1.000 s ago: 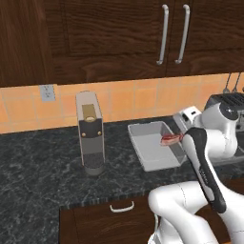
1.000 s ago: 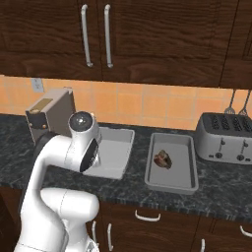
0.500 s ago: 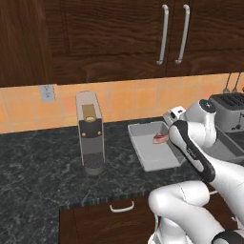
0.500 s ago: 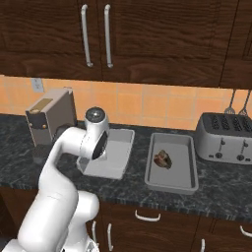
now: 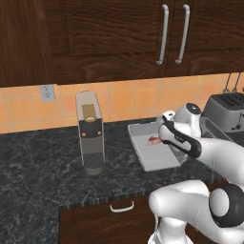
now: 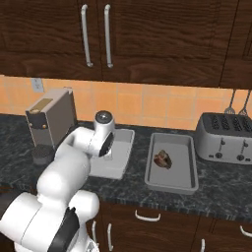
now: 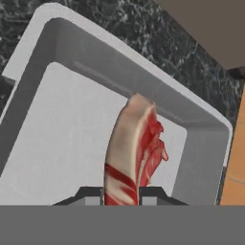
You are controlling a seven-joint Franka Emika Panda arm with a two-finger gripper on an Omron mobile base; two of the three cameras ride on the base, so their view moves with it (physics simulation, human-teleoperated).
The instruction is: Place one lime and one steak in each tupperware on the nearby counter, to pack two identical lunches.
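Steak (image 7: pixel 133 153), pale fat down one edge and red marbled flesh, hangs clamped in my gripper (image 7: pixel 122 194) over the near grey tupperware (image 7: pixel 52 119). I see a second steak (image 6: pixel 163 159) in the other tupperware (image 6: pixel 172 183) farther along the counter (image 5: pixel 33 176), dark speckled stone below an orange tiled wall. Since a second ago my arm has swung lower across the near tray.

A home kitchen — stone counter (image 5: pixel 43 162), wooden cabinets (image 5: pixel 119 38), toaster (image 6: pixel 224 138), coffee machine (image 5: pixel 90 133).
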